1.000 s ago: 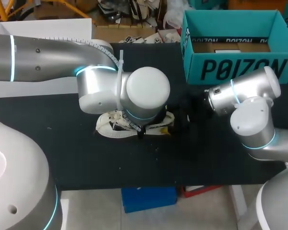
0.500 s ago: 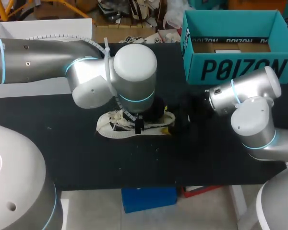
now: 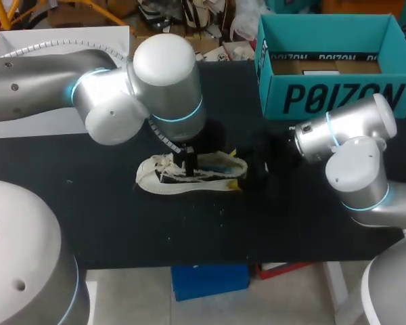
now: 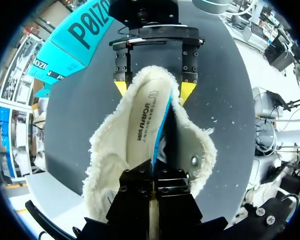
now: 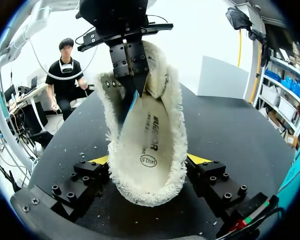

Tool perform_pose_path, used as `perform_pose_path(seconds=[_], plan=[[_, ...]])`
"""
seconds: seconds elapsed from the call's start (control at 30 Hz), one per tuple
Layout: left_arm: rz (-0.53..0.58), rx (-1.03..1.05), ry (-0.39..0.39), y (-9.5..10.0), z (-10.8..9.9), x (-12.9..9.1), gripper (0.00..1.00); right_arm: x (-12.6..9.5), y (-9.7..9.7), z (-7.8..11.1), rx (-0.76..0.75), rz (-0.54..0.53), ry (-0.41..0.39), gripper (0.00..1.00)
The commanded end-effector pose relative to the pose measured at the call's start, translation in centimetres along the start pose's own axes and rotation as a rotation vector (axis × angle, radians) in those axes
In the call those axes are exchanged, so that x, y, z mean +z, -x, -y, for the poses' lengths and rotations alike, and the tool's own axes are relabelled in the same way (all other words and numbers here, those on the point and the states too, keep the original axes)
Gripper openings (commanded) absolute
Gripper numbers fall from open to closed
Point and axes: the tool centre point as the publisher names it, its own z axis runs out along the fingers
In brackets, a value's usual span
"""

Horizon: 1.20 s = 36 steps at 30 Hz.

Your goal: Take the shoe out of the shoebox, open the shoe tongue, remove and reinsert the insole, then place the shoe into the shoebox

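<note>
Both sides of shoe [image 3: 164,177] heel clamped by right gripper [image 5: 147,160]; left gripper [image 4: 154,174] pinches insole [image 4: 141,125] edge.

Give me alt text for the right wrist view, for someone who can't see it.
A fleece-lined shoe lies on the black table, its heel gripped from both sides by the right gripper. From ahead, the left gripper pinches the side of the white insole, where a blue edge shows.
</note>
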Motion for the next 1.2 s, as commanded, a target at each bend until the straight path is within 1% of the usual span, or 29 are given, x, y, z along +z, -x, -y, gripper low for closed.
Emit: perform_pose_path(seconds=[0.03,0.27,0.33,0.47,0.57,0.6,0.77,0.97,1.1,1.2], plan=[[0.004,0.006,-0.057,-0.6,-0.6,-1.4,0.0,0.1,0.0,0.1,0.001,0.0,-0.003,0.0],[0.001,0.008,-0.075,-0.6,-0.3,-1.4,0.0,0.1,0.0,0.1,0.001,0.0,-0.003,0.0],[-0.004,0.011,-0.075,-0.6,0.0,-1.0,0.0,0.1,0.0,0.1,0.001,0.0,-0.003,0.0],[-0.036,0.045,-0.06,-0.5,0.9,0.4,0.0,0.1,0.0,0.1,0.001,0.0,-0.003,0.0],[-0.04,0.087,-0.079,-0.5,1.7,0.7,0.0,0.1,0.0,0.1,0.001,0.0,-0.003,0.0],[-0.044,0.106,-0.094,-0.5,2.0,0.8,0.14,0.1,0.0,0.1,0.001,0.0,-0.003,0.0],[-0.034,0.183,-0.14,-1.1,3.1,0.7,0.35,0.1,0.0,0.1,0.001,0.0,-0.003,0.0],[-0.029,0.229,-0.179,-1.3,4.1,0.6,0.39,0.1,0.0,0.1,0.001,0.0,-0.003,0.0],[-0.021,0.247,-0.194,-1.6,4.7,0.3,0.38,0.1,0.0,0.1,0.001,0.0,-0.003,0.0],[-0.022,0.258,-0.196,-1.8,5.2,0.5,0.38,0.1,0.0,0.1,0.001,0.0,-0.003,0.0]])
